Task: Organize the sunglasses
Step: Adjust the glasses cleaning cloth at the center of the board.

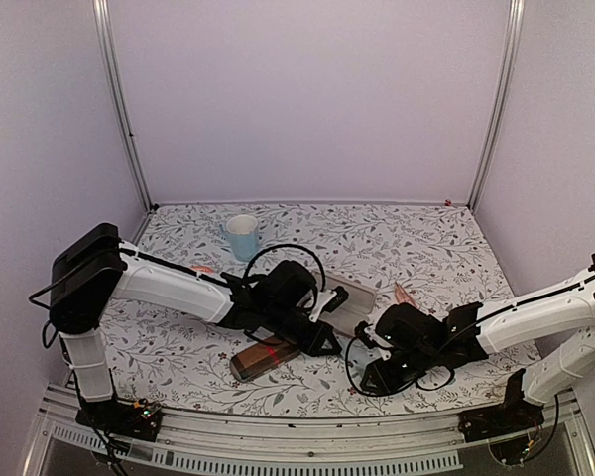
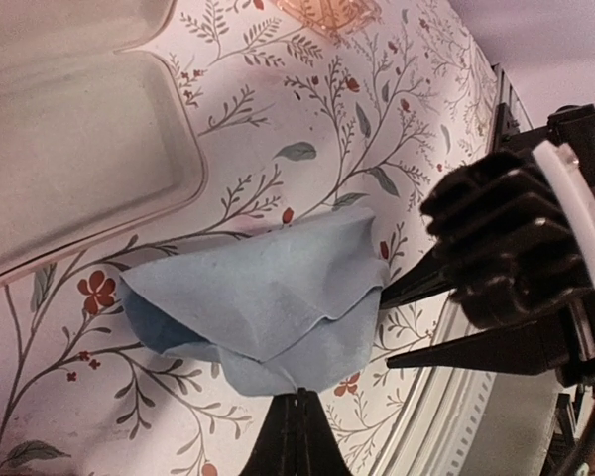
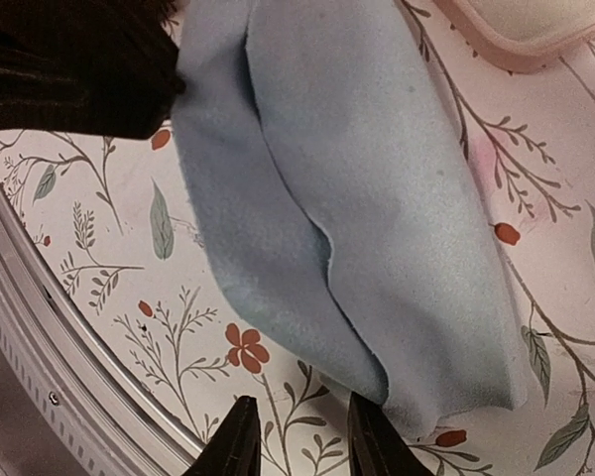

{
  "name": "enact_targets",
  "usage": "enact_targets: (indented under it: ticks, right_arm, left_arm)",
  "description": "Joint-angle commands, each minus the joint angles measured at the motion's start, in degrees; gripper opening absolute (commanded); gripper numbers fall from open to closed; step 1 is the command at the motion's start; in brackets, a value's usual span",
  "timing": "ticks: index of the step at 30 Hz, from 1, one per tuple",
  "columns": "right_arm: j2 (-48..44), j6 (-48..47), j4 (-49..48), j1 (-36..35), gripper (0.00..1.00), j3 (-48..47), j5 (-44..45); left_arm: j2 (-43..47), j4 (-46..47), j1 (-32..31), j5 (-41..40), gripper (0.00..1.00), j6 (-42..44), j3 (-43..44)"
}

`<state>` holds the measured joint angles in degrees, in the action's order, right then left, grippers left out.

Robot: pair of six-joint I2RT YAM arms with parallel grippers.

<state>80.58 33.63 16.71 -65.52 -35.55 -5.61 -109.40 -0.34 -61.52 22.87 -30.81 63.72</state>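
A pale pinkish-tan pair of sunglasses [image 2: 327, 12] lies on the floral table beyond the open pink case [image 2: 69, 149]; in the top view the sunglasses [image 1: 405, 294] sit right of that case [image 1: 352, 302]. My left gripper [image 2: 299, 395] is shut on the near edge of a crumpled blue cloth [image 2: 268, 297], held just above the table. My right gripper [image 3: 299, 412] stands open next to the cloth [image 3: 357, 198], with nothing between its fingers; one fingertip [image 3: 367, 421] is close to the cloth's lower edge. Both grippers [image 1: 329, 345] [image 1: 369, 377] meet near the table's front centre.
A brown red-banded case [image 1: 263, 357] lies closed at the front, left of the grippers. A pale blue cup [image 1: 243, 236] stands at the back left. The table's metal front rail [image 1: 307, 441] runs close in front of both grippers.
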Motion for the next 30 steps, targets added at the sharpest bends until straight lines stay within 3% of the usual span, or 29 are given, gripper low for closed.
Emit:
enact_targets:
  ticks: [1,20,30]
  right_arm:
    - [-0.10,0.18,0.35,-0.40,0.32,-1.54,1.97]
    - [3.47,0.13,3.99,-3.34,0.32,-3.74,10.87]
    - [9.54,-0.05,6.70,-5.70,0.20,-6.26,14.38]
  left_arm:
    - [1.32,-1.77,-0.53,-1.01,0.00,-0.54,-0.80]
    - [-0.39,-2.46,-0.70,-0.72,0.00,-0.22,0.10]
    - [-0.65,-2.98,-0.65,-0.49,0.00,0.04,0.35]
